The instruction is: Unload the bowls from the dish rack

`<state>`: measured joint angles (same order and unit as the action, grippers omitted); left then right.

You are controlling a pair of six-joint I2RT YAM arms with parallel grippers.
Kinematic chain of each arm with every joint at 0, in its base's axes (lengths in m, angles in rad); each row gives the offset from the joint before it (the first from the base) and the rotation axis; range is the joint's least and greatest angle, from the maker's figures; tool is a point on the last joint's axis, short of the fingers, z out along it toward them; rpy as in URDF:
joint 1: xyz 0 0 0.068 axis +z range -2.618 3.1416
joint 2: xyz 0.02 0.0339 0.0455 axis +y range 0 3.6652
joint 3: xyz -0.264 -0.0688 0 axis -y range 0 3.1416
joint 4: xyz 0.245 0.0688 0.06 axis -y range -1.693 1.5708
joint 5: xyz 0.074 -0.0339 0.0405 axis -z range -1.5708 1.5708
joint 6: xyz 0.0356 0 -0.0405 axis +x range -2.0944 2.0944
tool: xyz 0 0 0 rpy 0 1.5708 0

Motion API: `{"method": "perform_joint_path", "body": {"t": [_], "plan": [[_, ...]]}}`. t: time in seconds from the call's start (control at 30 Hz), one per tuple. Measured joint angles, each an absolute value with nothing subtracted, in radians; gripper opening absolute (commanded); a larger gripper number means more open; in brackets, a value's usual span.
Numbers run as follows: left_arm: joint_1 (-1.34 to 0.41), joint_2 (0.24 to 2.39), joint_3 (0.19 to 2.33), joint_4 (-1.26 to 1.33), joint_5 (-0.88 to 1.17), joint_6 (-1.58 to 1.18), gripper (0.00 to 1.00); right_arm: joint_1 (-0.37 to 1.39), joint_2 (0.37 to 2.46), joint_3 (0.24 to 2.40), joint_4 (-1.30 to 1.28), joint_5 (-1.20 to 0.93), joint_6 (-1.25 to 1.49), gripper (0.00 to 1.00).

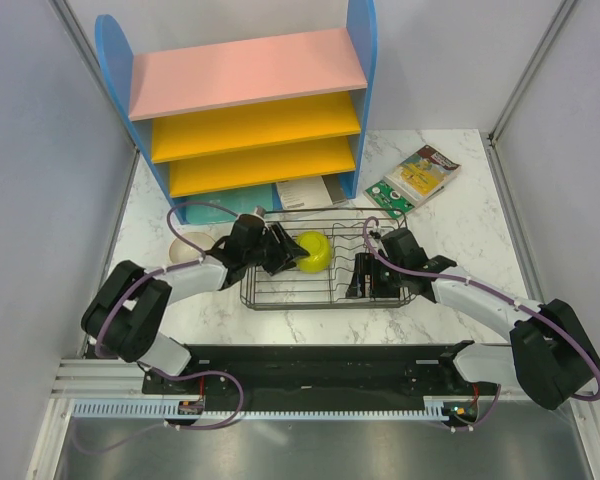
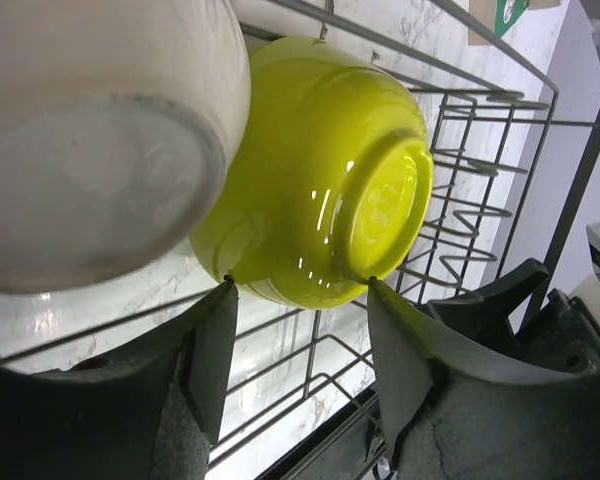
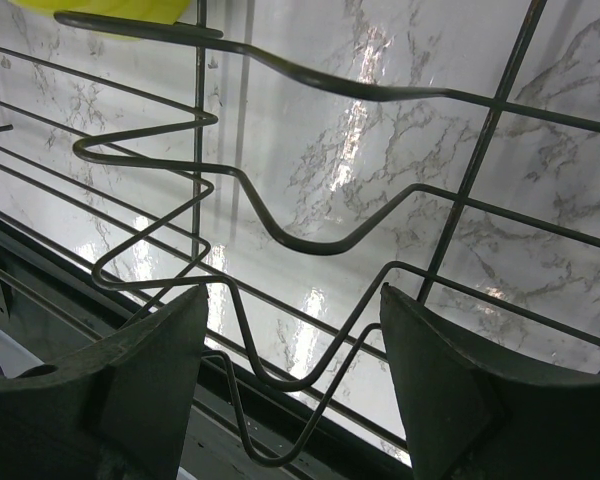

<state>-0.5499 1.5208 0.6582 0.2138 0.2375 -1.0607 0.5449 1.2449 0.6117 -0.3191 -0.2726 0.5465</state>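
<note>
Yellow bowl (image 2: 310, 170), tipped in the dish rack (image 1: 315, 304), sits at twelve o'clock of the partly open left gripper (image 2: 300, 285); advise advancing, then clamping squarely. Right gripper (image 3: 292, 296) released.

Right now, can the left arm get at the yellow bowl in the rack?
Probably yes. The left end effector is partly open and lined up on the yellow bowl, fingertips right at it, nothing between. A white bowl crowds close on one side.
</note>
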Motion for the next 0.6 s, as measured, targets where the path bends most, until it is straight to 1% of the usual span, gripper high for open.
{"method": "perform_joint_path", "body": {"t": [0.27, 0.3, 0.33, 0.4, 0.43, 0.47, 0.5, 0.6], "plan": [[-0.571, 1.42, 0.68, 0.08, 0.205, -1.004, 0.02, 0.545, 1.258, 0.614, -0.319, -0.272, 0.547, 0.77], [-0.571, 1.415, 0.693, 0.067, 0.2, -0.996, 0.03, 0.545, 1.259, 0.614, -0.319, -0.272, 0.547, 0.77], [-0.572, 1.412, 0.707, 0.054, 0.192, -0.988, 0.16, 0.545, 1.259, 0.615, -0.319, -0.272, 0.547, 0.77], [-0.572, 1.409, 0.726, 0.037, 0.183, -0.972, 0.37, 0.545, 1.259, 0.616, -0.321, -0.272, 0.546, 0.77], [-0.572, 1.409, 0.729, 0.031, 0.181, -0.961, 0.53, 0.545, 1.259, 0.616, -0.322, -0.272, 0.547, 0.77], [-0.572, 1.408, 0.729, 0.023, 0.176, -0.953, 0.58, 0.545, 1.259, 0.616, -0.322, -0.272, 0.547, 0.77], [-0.572, 1.408, 0.729, 0.012, 0.175, -0.941, 0.67, 0.545, 1.259, 0.616, -0.322, -0.272, 0.547, 0.77], [-0.572, 1.408, 0.728, -0.021, 0.16, -0.925, 0.73, 0.545, 1.259, 0.616, -0.322, -0.272, 0.547, 0.77]]}}
